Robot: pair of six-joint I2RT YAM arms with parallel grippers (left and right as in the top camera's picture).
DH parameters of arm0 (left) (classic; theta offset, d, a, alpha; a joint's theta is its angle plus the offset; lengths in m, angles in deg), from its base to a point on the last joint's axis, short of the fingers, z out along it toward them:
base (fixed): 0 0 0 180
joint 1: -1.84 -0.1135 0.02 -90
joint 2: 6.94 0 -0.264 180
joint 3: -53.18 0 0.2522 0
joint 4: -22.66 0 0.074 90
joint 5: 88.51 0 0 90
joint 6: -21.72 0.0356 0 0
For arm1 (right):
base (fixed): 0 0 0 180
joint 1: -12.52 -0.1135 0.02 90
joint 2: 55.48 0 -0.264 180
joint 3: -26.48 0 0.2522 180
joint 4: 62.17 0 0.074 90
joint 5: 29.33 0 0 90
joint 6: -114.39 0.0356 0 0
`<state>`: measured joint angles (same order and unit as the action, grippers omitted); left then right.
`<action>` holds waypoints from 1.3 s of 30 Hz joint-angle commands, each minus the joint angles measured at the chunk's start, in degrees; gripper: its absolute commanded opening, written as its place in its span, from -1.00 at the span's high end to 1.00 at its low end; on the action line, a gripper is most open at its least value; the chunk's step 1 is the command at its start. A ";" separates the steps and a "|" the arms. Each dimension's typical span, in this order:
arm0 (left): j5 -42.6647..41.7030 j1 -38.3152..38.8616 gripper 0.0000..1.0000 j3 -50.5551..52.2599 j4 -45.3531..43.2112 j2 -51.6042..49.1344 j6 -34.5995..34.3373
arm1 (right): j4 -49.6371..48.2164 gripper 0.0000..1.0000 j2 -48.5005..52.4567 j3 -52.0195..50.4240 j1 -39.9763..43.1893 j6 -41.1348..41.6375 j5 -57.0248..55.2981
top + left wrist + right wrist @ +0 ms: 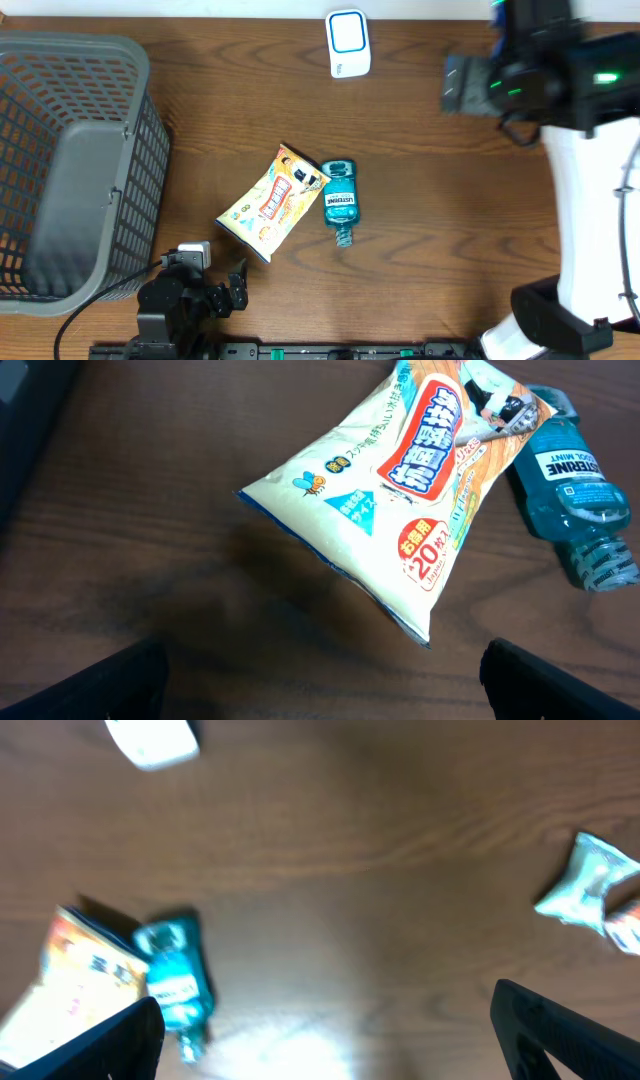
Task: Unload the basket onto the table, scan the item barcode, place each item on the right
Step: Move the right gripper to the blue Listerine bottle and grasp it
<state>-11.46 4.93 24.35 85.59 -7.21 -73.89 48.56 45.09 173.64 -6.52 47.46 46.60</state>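
We're looking at the left pincer [325,655] first: its two dark fingers [110,685] are spread as wide as they go, nothing between them, nothing touched. It sits low at the front edge of the bench, left of centre, nose pointed at the pack of wet wipes. The pack lies flat around mid-bench, printed face up (no barcode that we can make out from here). Its far corner touches the blue mouthwash bottle [340,200], which lies on its side just to the right, cap toward the front edge.

Over to the right pincer [325,1010]: equally wide apart, empty, hanging high above bare wood toward the back right corner. Its camera catches a crumpled pale wrapper [590,890] at the picture's right.

The white device [348,43] rests at the back edge, near the middle. The grey basket [120,180] fills the left edge.
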 commanded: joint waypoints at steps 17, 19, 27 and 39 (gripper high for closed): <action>0.57 -0.02 -0.99 0.13 1.79 0.04 -0.09 | -52.59 -0.98 -6.69 -61.40 -18.21 -1.27 17.00; 0.57 -0.02 -0.99 0.13 1.79 0.04 -0.07 | -53.24 -0.99 -2.93 -60.70 -18.23 -1.25 16.15; 0.57 -0.02 -0.99 0.13 1.79 0.04 -0.07 | -54.53 -0.99 5.77 -58.75 -19.98 -0.79 16.13; 0.57 -0.02 -0.99 0.13 1.79 0.04 -0.07 | -59.04 -0.98 11.41 -58.75 -25.86 3.08 1.84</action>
<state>-11.43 4.93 24.28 85.69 -7.21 -74.06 -10.83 53.42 114.36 -31.22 48.70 57.03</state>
